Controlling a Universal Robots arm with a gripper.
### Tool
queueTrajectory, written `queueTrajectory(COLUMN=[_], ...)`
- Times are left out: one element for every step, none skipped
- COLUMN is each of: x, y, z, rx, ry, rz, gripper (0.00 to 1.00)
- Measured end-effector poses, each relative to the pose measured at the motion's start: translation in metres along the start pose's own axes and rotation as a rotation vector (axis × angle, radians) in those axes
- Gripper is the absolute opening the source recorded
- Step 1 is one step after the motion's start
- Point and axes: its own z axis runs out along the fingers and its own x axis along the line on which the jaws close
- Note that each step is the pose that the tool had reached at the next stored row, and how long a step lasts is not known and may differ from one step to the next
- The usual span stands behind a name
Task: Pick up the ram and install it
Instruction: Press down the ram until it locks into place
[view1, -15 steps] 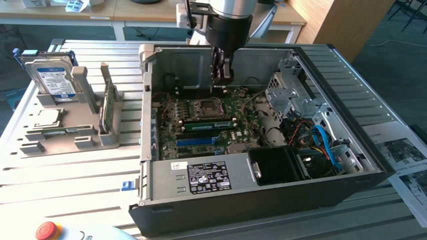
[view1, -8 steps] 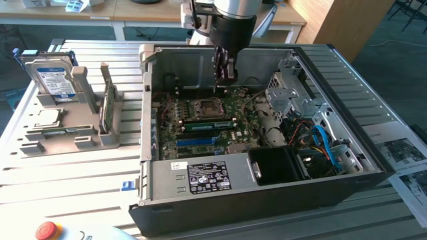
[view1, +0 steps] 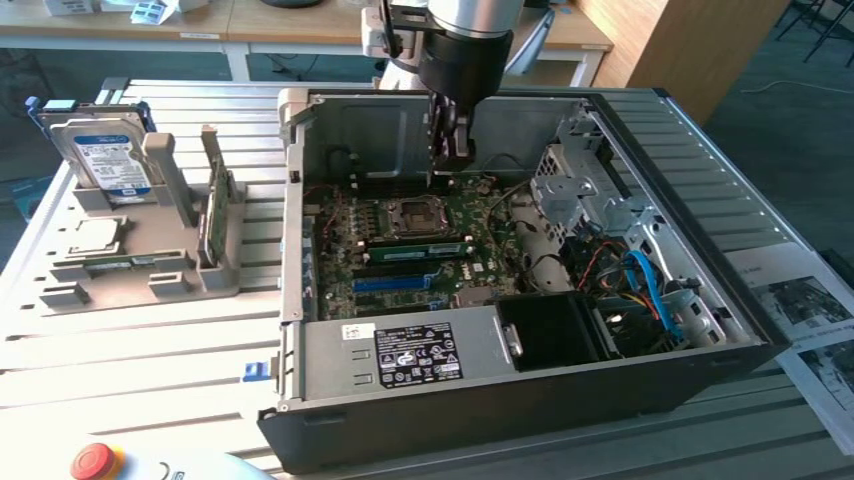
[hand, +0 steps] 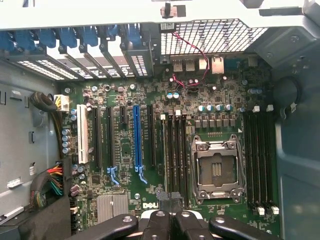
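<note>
My gripper (view1: 450, 155) hangs inside the open computer case (view1: 534, 400), above the motherboard (hand: 125, 150). Its jaws are closed together, and I see nothing pinched between them. In the wrist view the gripper (hand: 172, 220) sits over the dark slots just beside the processor socket (hand: 217, 170).

The ram (view1: 420, 250) is, as I read it, the green stick standing on edge in a slot just beside the processor socket (view1: 407, 215), on the side toward the blue card slot (view1: 394, 283). I cannot tell whether it is latched.

I judge the ram to be light and stiff, but thin and easy to crack or scuff. I would hold it by the flat faces near the middle of its top edge, well away from the contacts. Any push should go straight down, because a tilt would jam it.

The case rests on a slatted metal table (view1: 134, 360). A grey holder (view1: 134, 280) stands well apart on the exterior view's left and carries a hard drive (view1: 107, 155). Room is tight, with case walls around the board, a drive cage and loose cables (view1: 641, 280) on the exterior view's right. There are desks behind.
</note>
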Motion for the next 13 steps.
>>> queueTrajectory(x=[0.0, 0.0, 0.0, 0.0001, 0.0001, 0.0001, 0.0002, 0.0002, 0.0002, 0.0002, 0.0002, 0.0002, 0.0002], y=[0.0, 0.0, 0.0, 0.0, 0.0, 0.0, 0.0, 0.0, 0.0, 0.0, 0.0, 0.0, 0.0], z=[0.0, 0.0, 0.0, 0.0, 0.0, 0.0, 0.0, 0.0, 0.0, 0.0, 0.0, 0.0, 0.0], rx=[0.0, 0.0, 0.0, 0.0, -0.0002, -0.0003, -0.0005, -0.0007, -0.0009, -0.0011, -0.0013, -0.0015, -0.0018], ry=[0.0, 0.0001, 0.0, -0.0001, -0.0002, -0.0005, -0.0007, -0.0011, -0.0015, -0.0018, -0.0022, -0.0026, -0.0029], rz=[0.0, 0.0, 0.0, 0.003, 0.009, 0.018, 0.028, 0.041, 0.057, 0.071, 0.085, 0.099, 0.113], gripper=[0.1, 0.1, 0.1, 0.1, 0.1, 0.1, 0.1, 0.1, 0.1, 0.1, 0.1, 0.1, 0.1])
